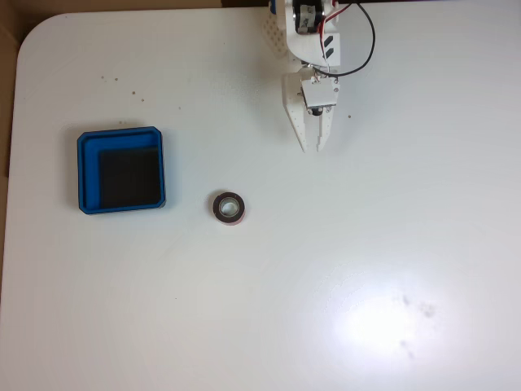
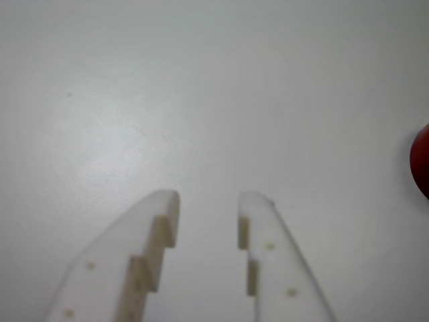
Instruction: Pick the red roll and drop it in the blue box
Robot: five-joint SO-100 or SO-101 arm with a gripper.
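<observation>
In the view from above, the red roll (image 1: 229, 208) lies flat on the white table, a small ring with a dark top and a pale centre. The blue box (image 1: 120, 170) sits to its left, a square tray with a black floor and nothing in it. My gripper (image 1: 313, 149) hangs at the top of this view, pointing down, above and to the right of the roll and well apart from it. In the view that rides on the gripper, the gripper (image 2: 209, 201) stands open by a narrow gap with bare table between the fingers. A sliver of the red roll (image 2: 422, 161) shows at the right edge.
The white table (image 1: 342, 269) has a rounded corner at the top left, with floor beyond its left edge. Red and black cables (image 1: 362, 37) loop beside the arm at the top. A few small specks dot the surface near the box.
</observation>
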